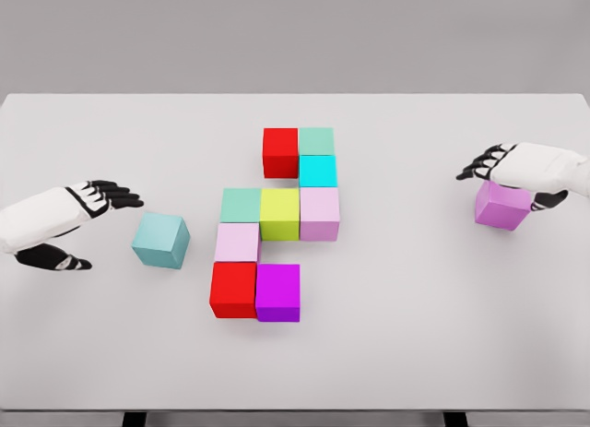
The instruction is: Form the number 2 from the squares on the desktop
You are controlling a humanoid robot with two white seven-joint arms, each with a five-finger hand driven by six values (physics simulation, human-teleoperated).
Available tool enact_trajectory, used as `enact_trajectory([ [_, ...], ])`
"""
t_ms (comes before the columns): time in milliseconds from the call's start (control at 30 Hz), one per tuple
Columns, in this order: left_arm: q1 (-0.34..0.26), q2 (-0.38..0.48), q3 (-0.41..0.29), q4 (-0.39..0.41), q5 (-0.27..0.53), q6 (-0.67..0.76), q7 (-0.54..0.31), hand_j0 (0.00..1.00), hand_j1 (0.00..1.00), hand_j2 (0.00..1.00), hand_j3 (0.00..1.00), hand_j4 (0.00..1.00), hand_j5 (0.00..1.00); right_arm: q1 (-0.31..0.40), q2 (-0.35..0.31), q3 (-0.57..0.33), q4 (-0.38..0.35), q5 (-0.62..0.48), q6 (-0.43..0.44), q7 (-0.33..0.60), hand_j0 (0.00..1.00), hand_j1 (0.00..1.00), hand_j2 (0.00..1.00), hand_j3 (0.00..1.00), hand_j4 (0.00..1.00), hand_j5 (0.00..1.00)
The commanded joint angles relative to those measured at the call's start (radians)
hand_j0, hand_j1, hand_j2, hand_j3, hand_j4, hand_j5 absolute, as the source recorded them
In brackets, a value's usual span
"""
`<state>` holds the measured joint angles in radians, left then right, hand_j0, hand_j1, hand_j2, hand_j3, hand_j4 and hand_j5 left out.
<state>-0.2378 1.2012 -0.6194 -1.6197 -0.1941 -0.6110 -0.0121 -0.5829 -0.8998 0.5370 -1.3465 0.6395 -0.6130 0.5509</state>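
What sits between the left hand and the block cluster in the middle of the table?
One loose teal cube, seen in the head view. It sits right of the left hand, clear of its fingers, with bare white table between it and the pale pink cube.

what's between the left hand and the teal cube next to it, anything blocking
Nothing visible. The left hand is open just left of the teal cube, with only bare table between them. The assembled blocks lie on the cube's far side.

Desktop (415,335) pale grey-white. Cubes: red (280,151), mint (316,140), cyan (318,171), green-teal (241,205), yellow-green (280,213), pale pink (237,242), magenta (277,291). Loose teal cube (160,240) near left edge. Hands white, fingers black.
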Motion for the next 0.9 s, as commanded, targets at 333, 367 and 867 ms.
enact_trajectory([
  [333,-0.002,-0.051,-0.017,-0.003,0.064,0.0,-0.002,1.0,1.0,1.0,1.0,1.0,1.0,0.006,-0.011,0.028,-0.042,0.048,0.002,0.0,0.97,0.97,0.97,0.97,0.97,0.97],
  [367,-0.002,-0.055,-0.017,-0.003,0.074,0.0,-0.002,1.0,1.0,1.0,1.0,1.0,1.0,0.008,-0.013,0.028,-0.042,0.048,0.002,0.001,0.97,0.97,0.97,0.97,0.97,0.97],
  [867,-0.006,-0.132,-0.023,0.021,0.084,0.0,-0.006,1.0,1.0,1.0,1.0,1.0,1.0,0.002,-0.016,0.012,-0.043,0.043,0.002,0.03,0.64,0.64,0.64,0.64,0.64,0.64],
])
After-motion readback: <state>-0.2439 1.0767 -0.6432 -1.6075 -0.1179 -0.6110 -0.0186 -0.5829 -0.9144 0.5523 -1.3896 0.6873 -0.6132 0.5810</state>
